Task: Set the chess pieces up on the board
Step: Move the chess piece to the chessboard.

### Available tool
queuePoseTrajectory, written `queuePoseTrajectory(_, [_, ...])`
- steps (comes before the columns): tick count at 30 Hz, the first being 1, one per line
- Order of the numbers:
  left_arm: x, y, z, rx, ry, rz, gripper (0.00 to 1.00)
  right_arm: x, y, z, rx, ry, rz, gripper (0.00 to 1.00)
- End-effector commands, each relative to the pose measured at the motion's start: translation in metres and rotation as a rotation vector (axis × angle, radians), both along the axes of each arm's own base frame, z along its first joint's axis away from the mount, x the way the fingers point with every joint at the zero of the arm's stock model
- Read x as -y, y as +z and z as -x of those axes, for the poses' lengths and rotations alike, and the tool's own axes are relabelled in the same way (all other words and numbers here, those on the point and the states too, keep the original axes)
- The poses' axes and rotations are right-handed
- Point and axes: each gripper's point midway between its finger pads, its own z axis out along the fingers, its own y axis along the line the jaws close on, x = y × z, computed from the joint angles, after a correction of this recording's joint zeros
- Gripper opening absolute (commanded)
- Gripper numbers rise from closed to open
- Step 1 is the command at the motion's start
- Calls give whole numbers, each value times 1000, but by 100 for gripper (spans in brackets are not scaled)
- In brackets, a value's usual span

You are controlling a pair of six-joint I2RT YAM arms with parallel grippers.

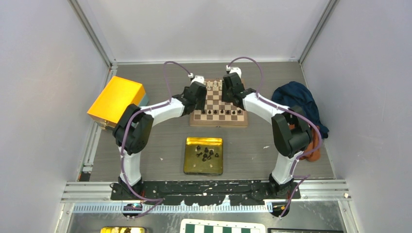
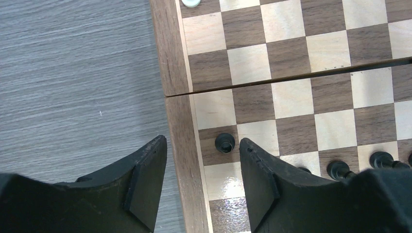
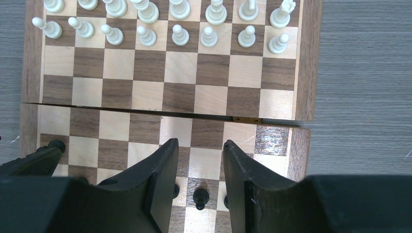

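The board [image 1: 218, 101] lies at the middle back of the table. White chess pieces [image 3: 180, 35] fill its two far rows, and a row of black ones [image 1: 221, 112] stands near its front edge. My left gripper [image 2: 202, 141] is open, astride the board's left rim [image 2: 175, 63], with a black pawn between its fingers. The pawn [image 2: 224, 142] stands near its right fingertip. My right gripper [image 3: 200, 141] is open over the board's right side. A black pawn [image 3: 200, 197] stands free on its square between the fingers, apart from both.
A gold tray [image 1: 189, 167] with several loose black pieces [image 1: 205, 154] sits in front of the board. A yellow box [image 1: 116, 99] stands at the left and a blue cloth [image 1: 296, 102] lies at the right. A green-and-white board [image 1: 223, 227] shows at the bottom edge.
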Motion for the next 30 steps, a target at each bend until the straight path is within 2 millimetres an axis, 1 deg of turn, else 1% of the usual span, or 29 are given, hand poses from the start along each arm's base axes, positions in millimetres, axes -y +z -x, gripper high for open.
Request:
queuePoseTrajectory(1, [10, 21, -18, 86, 24, 40, 57, -3, 35, -9, 99, -7, -61, 45])
queuePoseTrajectory(4, [12, 20, -18, 84, 20, 44, 56, -3, 34, -9, 98, -8, -60, 45])
queuePoseTrajectory(8, [14, 21, -18, 82, 13, 53, 50, -3, 33, -10, 97, -9, -60, 45])
queuePoseTrajectory(25, [21, 18, -15, 76, -13, 68, 39, -3, 29, -10, 88, -6, -60, 44])
queuePoseTrajectory(30, [21, 18, -13, 75, -13, 68, 34, -2, 29, -10, 87, -8, -60, 44])
